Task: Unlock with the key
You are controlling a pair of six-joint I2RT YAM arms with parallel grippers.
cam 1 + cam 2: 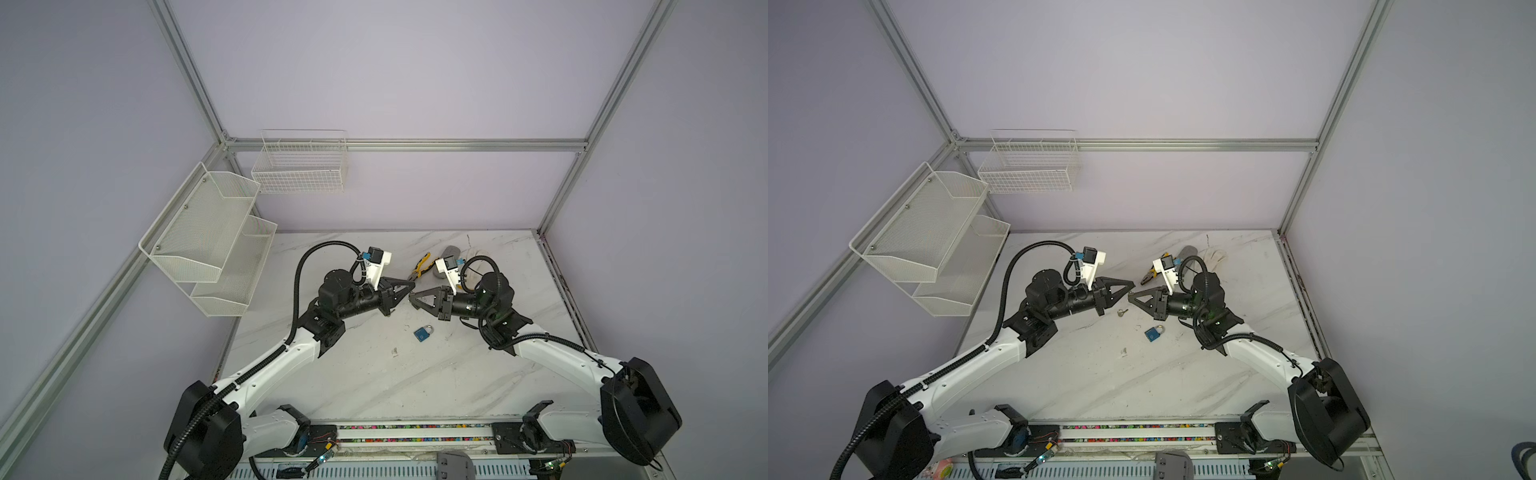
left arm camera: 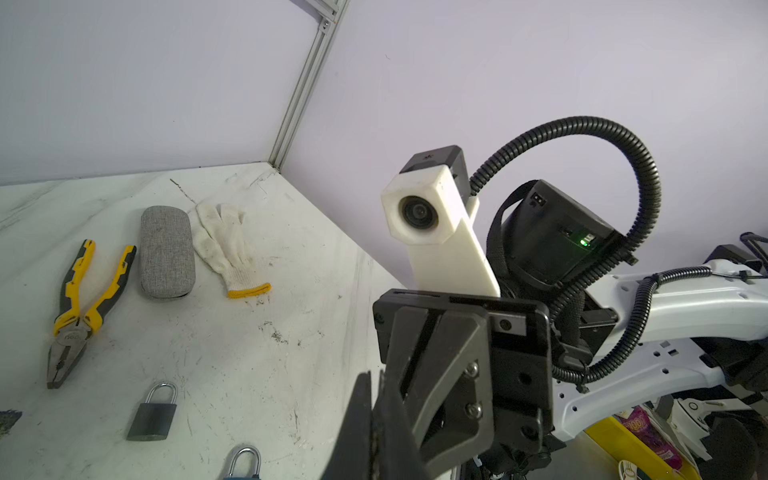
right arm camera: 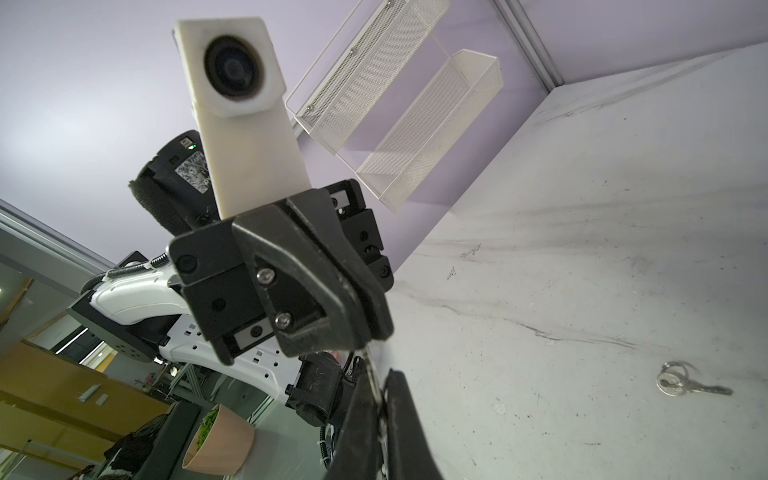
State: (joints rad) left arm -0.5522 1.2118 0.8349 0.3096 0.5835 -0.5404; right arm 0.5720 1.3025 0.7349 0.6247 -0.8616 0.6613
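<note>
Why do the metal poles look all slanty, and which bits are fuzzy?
In both top views the wide lens makes the frame poles splay outward, with even light and faint shadows; in the left wrist view the pliers look sharp but the close jaws blur; in the right wrist view the loose key is slightly soft.

walls (image 1: 415,83) lilac | frame (image 1: 407,145) aluminium | tabletop (image 1: 415,382) white marble, scuffed | mesh shelf (image 1: 199,232), wire basket (image 1: 299,166) white

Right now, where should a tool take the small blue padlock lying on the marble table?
Pinch the small blue padlock across its body's side edges from above: it lies flat on the marble table, and this likely keeps the shackle and the end opposite it clear.
</note>
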